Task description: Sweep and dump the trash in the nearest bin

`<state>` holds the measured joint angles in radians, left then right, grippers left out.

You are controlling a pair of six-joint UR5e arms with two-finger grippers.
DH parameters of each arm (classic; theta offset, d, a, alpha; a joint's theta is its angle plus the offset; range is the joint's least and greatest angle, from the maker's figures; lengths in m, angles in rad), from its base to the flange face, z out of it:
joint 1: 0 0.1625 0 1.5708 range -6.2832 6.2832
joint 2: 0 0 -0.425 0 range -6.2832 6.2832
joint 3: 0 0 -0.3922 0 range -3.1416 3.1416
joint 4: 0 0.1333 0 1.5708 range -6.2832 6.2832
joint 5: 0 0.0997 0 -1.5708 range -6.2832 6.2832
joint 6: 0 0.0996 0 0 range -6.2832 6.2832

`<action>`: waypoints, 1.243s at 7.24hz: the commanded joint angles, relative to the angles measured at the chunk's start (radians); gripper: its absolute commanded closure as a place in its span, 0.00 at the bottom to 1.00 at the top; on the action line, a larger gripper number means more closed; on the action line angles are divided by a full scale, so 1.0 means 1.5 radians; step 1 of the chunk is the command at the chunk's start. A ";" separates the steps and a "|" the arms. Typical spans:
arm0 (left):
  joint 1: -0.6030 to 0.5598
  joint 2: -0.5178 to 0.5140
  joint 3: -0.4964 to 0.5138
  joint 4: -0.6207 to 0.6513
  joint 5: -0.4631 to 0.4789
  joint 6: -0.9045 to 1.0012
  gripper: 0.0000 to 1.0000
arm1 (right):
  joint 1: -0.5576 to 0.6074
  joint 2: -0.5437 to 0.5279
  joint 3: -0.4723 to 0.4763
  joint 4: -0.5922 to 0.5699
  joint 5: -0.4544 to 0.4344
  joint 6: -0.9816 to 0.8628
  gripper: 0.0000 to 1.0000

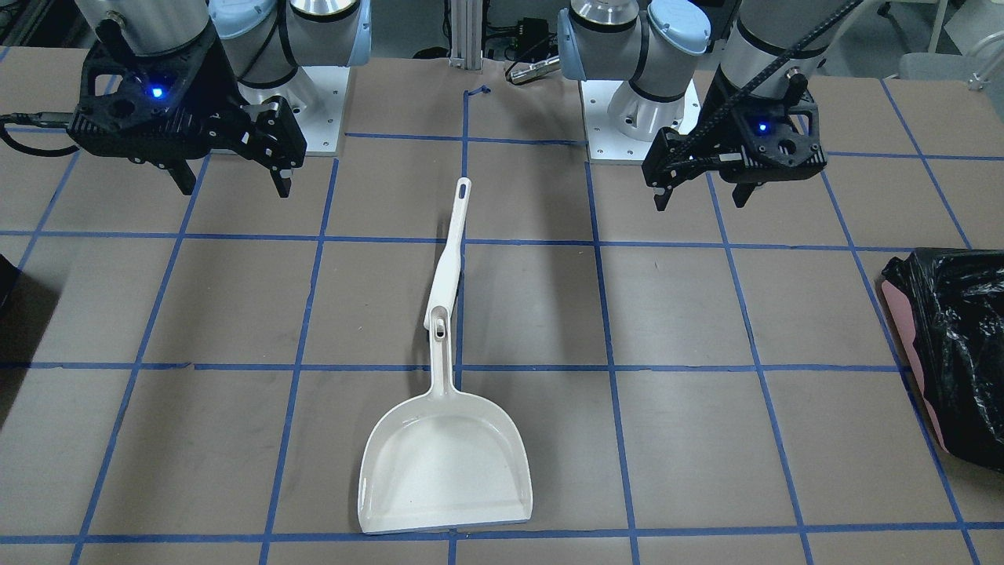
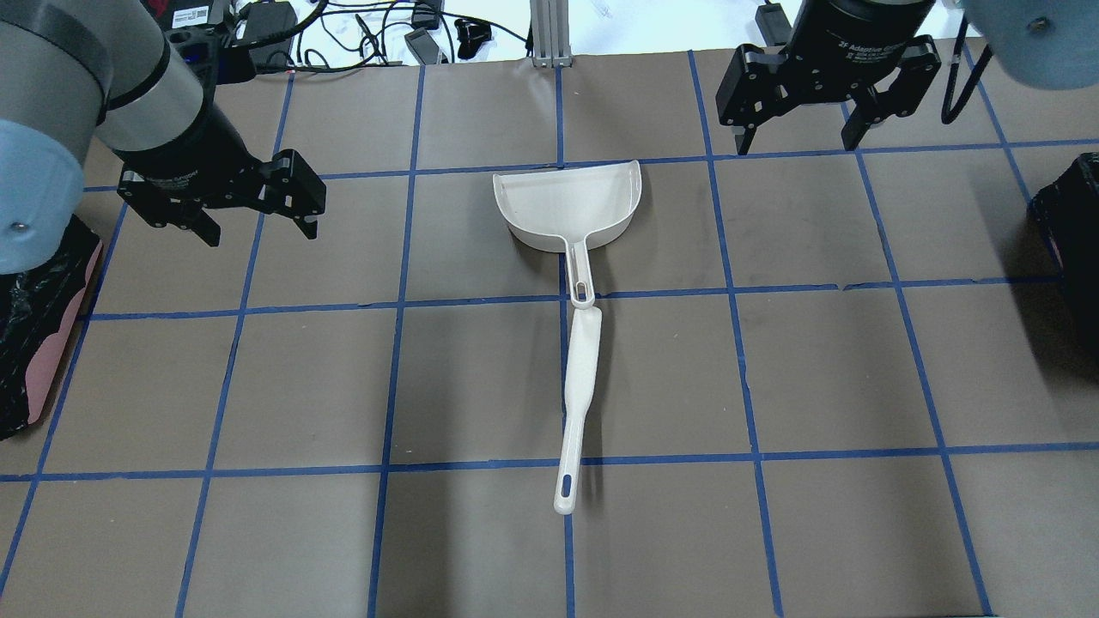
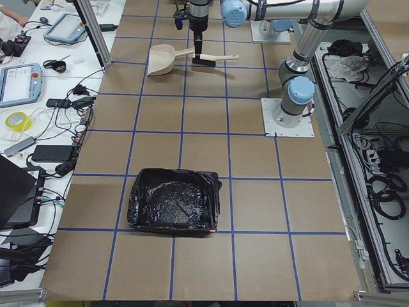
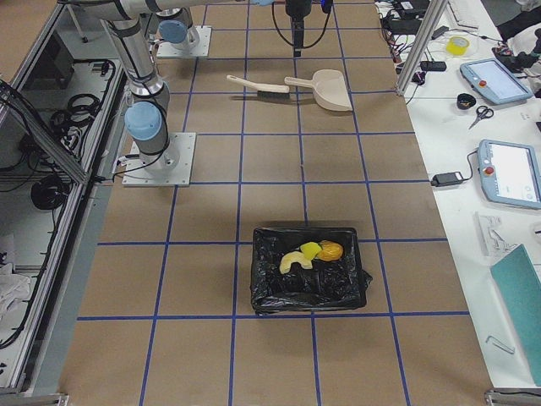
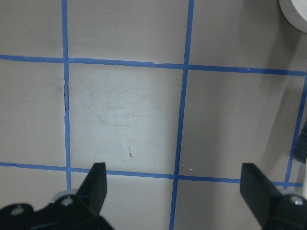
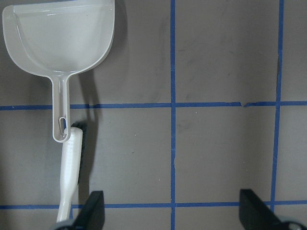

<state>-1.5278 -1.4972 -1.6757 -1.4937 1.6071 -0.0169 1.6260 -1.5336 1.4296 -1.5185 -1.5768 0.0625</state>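
Observation:
The trash lies inside the black-lined bin [image 4: 306, 298] on my right: a pale yellow curved slice [image 4: 292, 261], a yellow-and-green wedge [image 4: 310, 250] and an orange-brown lump [image 4: 330, 250]. The white dustpan [image 2: 567, 202] lies empty mid-table, and the white brush [image 2: 579, 378] lies flat with its head at the pan's handle. My left gripper [image 2: 260, 235] hovers open and empty left of the pan. My right gripper [image 2: 797, 146] hovers open and empty to the pan's right. The right wrist view shows the pan [image 6: 57, 38] and brush [image 6: 71, 167].
A second black-lined bin [image 3: 137, 211] stands on my left side, with no trash in it. The right bin's edge [image 2: 1069, 223] shows at the overhead view's right margin. Blue tape lines grid the brown table. Cables and tablets lie beyond the far edge.

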 commanded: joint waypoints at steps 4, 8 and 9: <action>0.000 0.003 -0.006 0.000 -0.006 -0.001 0.00 | -0.001 0.000 0.000 0.000 0.000 0.001 0.00; -0.001 0.024 -0.004 -0.014 -0.027 -0.001 0.00 | -0.001 0.000 0.000 0.001 -0.001 0.001 0.00; -0.001 0.019 -0.004 -0.014 -0.030 -0.002 0.00 | -0.001 0.000 0.000 0.001 0.000 0.001 0.00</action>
<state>-1.5292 -1.4657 -1.6797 -1.5129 1.5707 -0.0188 1.6245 -1.5340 1.4296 -1.5173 -1.5776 0.0644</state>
